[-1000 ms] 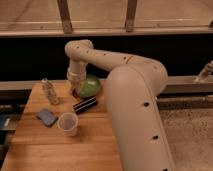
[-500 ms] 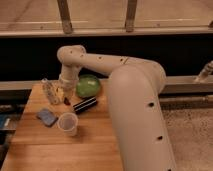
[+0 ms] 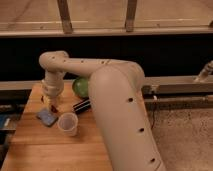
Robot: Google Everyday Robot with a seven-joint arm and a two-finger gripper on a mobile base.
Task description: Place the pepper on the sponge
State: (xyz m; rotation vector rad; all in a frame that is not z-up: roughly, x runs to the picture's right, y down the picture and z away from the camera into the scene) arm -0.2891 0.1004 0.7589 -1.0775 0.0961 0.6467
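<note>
While gripper (image 3: 50,101) hangs near sponge (image 3: 46,117), pepper (image 3: 54,107) at tip; grasp cannot tell.

My gripper (image 3: 50,101) hangs low over the far left of a wooden table (image 3: 45,150), behind it a dark wall (image 3: 165,55) under a pale rail (image 3: 150,31), speckled grey floor (image 3: 185,135) at right.

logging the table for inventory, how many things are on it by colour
blue-grey flat sponge: 1
clear plastic cup: 1
black rectangular bar: 1
green round object: 1
dark red pepper, at the gripper just behind the sponge: 1
clear bottle, now hidden behind the gripper: 1
total: 6
</note>
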